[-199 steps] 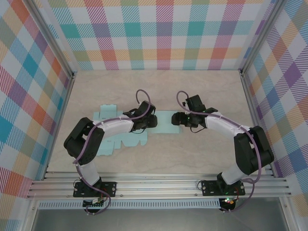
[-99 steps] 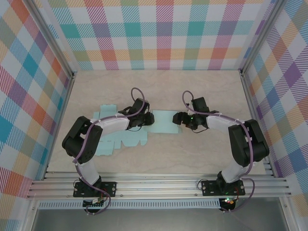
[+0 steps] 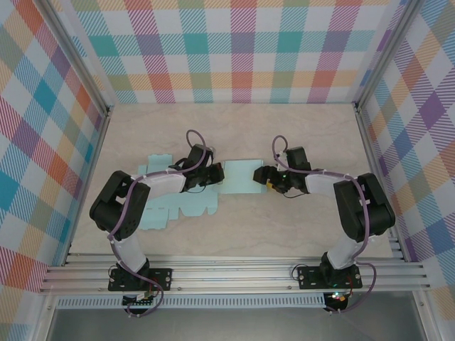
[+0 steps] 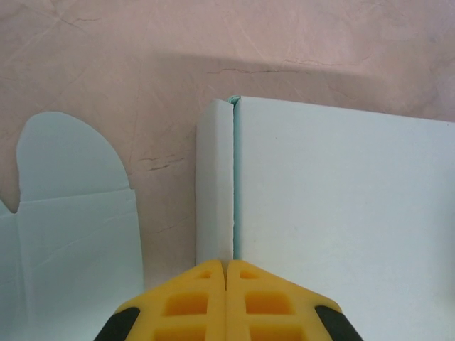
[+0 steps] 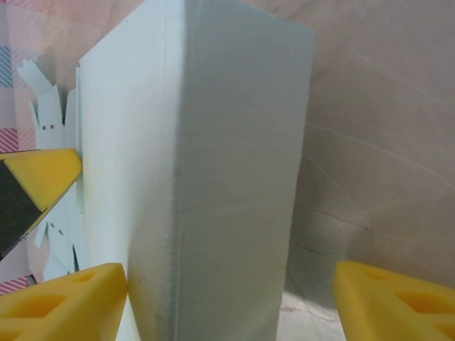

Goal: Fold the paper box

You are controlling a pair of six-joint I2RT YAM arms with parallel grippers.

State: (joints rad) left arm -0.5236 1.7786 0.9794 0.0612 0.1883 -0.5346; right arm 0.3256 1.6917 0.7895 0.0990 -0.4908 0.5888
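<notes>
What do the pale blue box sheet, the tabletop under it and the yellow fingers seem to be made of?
Pale blue box sheet: thin matte card or paperboard, going by its crisp creases and cut tabs.
Light tabletop: likely stone or marble-look laminate, faint veins showing.
Yellow fingers: matte moulded plastic or rubber, with recessed pockets.

Plaid walls [image 3: 242, 50] surround a pale marble-look table [image 3: 284, 231].

Bare tabletop [image 3: 234, 128] beyond the paper box [image 3: 238, 177]; left tool [image 3: 216, 177] and right tool [image 3: 264, 176] at its ends
</notes>
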